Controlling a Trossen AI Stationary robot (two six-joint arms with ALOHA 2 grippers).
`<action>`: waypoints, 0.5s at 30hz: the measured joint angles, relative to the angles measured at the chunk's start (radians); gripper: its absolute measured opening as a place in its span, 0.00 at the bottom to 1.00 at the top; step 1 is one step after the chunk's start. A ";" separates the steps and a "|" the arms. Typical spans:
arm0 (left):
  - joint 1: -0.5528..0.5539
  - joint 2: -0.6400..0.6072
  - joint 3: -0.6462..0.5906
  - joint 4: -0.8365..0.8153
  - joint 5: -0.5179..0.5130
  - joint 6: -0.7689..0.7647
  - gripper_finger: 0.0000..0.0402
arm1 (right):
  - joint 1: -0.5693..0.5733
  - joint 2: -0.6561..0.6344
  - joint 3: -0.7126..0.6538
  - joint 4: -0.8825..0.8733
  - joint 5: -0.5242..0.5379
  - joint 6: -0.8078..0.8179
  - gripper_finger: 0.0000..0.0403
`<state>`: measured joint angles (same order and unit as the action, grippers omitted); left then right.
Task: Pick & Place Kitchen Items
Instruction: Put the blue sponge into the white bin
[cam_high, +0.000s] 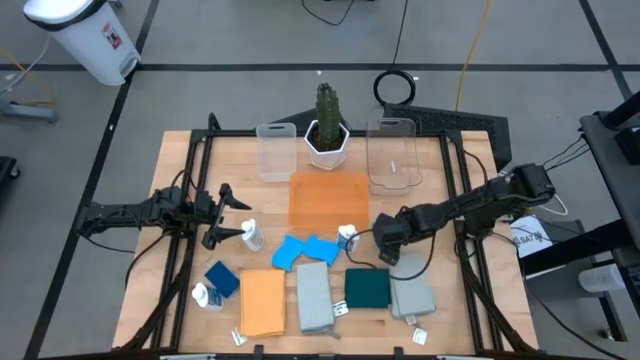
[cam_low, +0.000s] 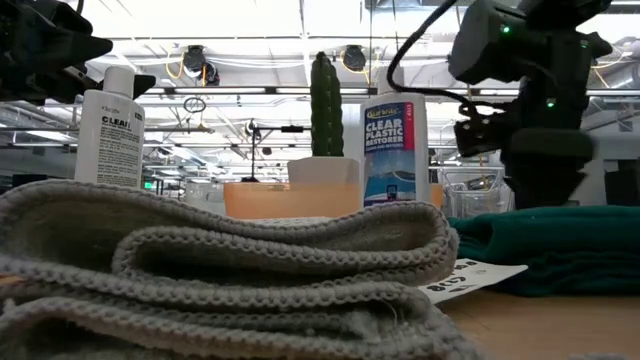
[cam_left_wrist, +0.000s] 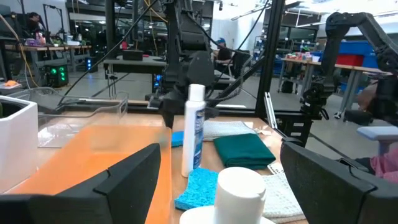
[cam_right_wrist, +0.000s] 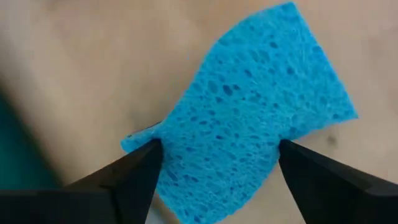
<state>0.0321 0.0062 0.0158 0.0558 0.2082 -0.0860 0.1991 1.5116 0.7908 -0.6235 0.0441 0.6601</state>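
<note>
1. We see the right gripper (cam_right_wrist: 214, 155) spread wide, holding a blue sponge (cam_right_wrist: 249, 118) between its fingers.
2. Our left gripper (cam_left_wrist: 217, 168) gapes toward a white bottle (cam_left_wrist: 239, 190) just beyond its fingers.

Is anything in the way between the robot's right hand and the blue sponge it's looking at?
Nothing visible. The right hand is spread wide, and the small bright-blue sponge is held between its two fingers. The dark green folded cloth sits off to one side, out of the path.
</note>
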 joint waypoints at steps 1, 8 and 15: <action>0.000 0.000 0.000 0.000 0.000 0.000 0.84 | 0.000 -0.001 0.000 -0.026 -0.020 -0.028 0.76; 0.000 0.000 0.000 0.000 0.000 0.000 0.84 | 0.004 -0.086 -0.005 -0.227 -0.019 -0.082 0.67; 0.000 0.000 0.000 0.000 0.000 0.000 0.84 | 0.006 -0.191 -0.005 -0.249 0.048 0.086 0.64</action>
<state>0.0322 0.0063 0.0158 0.0557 0.2083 -0.0860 0.2047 1.3205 0.7860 -0.8725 0.0919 0.7464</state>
